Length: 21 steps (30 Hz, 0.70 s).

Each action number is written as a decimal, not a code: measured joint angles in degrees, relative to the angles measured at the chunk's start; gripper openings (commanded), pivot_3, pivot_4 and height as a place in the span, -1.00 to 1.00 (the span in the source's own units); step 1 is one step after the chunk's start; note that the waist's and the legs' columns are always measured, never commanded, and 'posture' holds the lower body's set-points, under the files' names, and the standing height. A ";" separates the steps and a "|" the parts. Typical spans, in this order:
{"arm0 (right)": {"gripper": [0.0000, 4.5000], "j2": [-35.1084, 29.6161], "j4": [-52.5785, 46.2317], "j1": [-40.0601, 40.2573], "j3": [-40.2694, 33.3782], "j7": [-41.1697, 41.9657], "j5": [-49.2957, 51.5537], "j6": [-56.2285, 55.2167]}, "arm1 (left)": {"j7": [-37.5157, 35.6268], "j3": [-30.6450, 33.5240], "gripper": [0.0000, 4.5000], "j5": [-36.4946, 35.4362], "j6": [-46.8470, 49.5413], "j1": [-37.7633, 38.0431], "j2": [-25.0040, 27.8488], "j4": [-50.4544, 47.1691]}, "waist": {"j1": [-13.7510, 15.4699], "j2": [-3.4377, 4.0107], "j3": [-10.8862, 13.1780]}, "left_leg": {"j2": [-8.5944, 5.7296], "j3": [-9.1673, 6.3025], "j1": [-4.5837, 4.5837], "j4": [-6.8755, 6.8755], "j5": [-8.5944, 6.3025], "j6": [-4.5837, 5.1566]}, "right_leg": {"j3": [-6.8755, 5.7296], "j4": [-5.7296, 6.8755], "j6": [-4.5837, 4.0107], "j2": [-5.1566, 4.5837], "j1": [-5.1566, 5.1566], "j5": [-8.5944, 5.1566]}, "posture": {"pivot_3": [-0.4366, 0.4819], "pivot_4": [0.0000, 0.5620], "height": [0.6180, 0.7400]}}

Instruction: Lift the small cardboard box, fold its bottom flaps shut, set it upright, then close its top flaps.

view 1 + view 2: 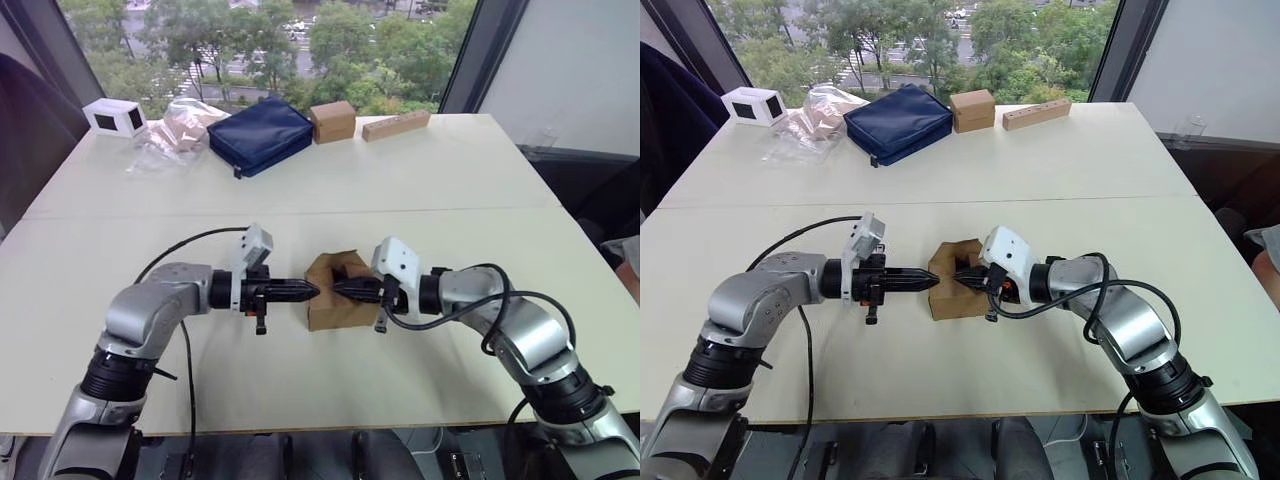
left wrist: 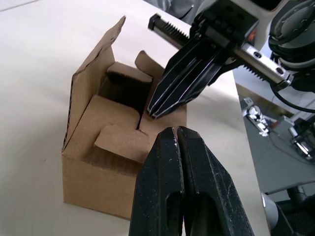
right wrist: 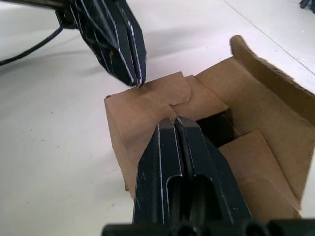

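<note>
The small cardboard box (image 1: 334, 314) stands on the white table near the front edge, between my two arms. Two of its top flaps (image 3: 162, 96) lie folded down across the opening. One taller flap (image 2: 101, 54) still stands up on the far side, and a dark gap into the box is left open. My left gripper (image 1: 314, 291) is shut, its tip at the box's left top edge. My right gripper (image 1: 338, 289) is shut too, and its tip rests over the folded flaps from the right. The two tips nearly meet above the box.
Along the table's far edge lie a small white box (image 1: 113, 117), a clear plastic bag of wooden pieces (image 1: 172, 132), a navy pouch (image 1: 260, 136), a brown cube carton (image 1: 332, 121) and a long tan block (image 1: 396, 125).
</note>
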 measured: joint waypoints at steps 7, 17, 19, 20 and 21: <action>-1.00 1.26 -1.09 -0.42 -4.31 -0.27 3.31 1.16 | -0.64 -2.24 -0.98 0.56 -1.50 0.20 0.59 1.25 | 0.03 0.00 0.00 | 0.00 0.00 0.00 0.00 0.00 0.00 | 0.00 -0.01 0.00 -0.01 0.00 0.00 | -0.05 -0.47 1.00; -1.00 3.01 5.38 -9.69 -9.23 -2.66 5.84 0.93 | -1.49 -3.55 -0.98 1.44 -3.72 0.14 1.03 2.23 | -0.07 0.00 0.00 | -0.01 0.03 0.00 -0.01 0.00 0.00 | 0.01 -0.01 0.00 -0.03 -0.01 0.00 | -0.05 -0.47 1.00; -1.00 2.84 8.22 -10.35 -6.26 -3.71 1.64 -0.58 | -1.45 -3.55 -0.98 1.43 -3.72 0.16 1.00 2.22 | -0.05 0.00 0.00 | -0.01 0.03 -0.01 -0.02 0.00 0.00 | 0.01 0.00 0.00 -0.02 -0.04 0.00 | -0.05 -0.47 1.00; -1.00 2.73 9.79 -10.59 -4.37 -4.15 -0.78 -1.60 | -1.41 -3.55 -0.98 1.42 -3.72 0.19 1.00 2.18 | -0.04 0.00 0.00 | -0.01 0.03 -0.02 -0.02 0.00 0.00 | 0.01 0.00 0.00 -0.01 -0.05 0.00 | -0.05 -0.47 1.00; -1.00 2.73 10.96 -10.67 -2.76 -4.31 -2.66 -2.33 | -1.38 -3.54 -0.98 1.42 -3.72 0.22 0.99 2.13 | -0.05 0.00 0.00 | -0.01 0.04 -0.04 -0.03 0.00 0.00 | 0.01 0.00 0.00 -0.01 -0.08 0.00 | -0.05 -0.47 1.00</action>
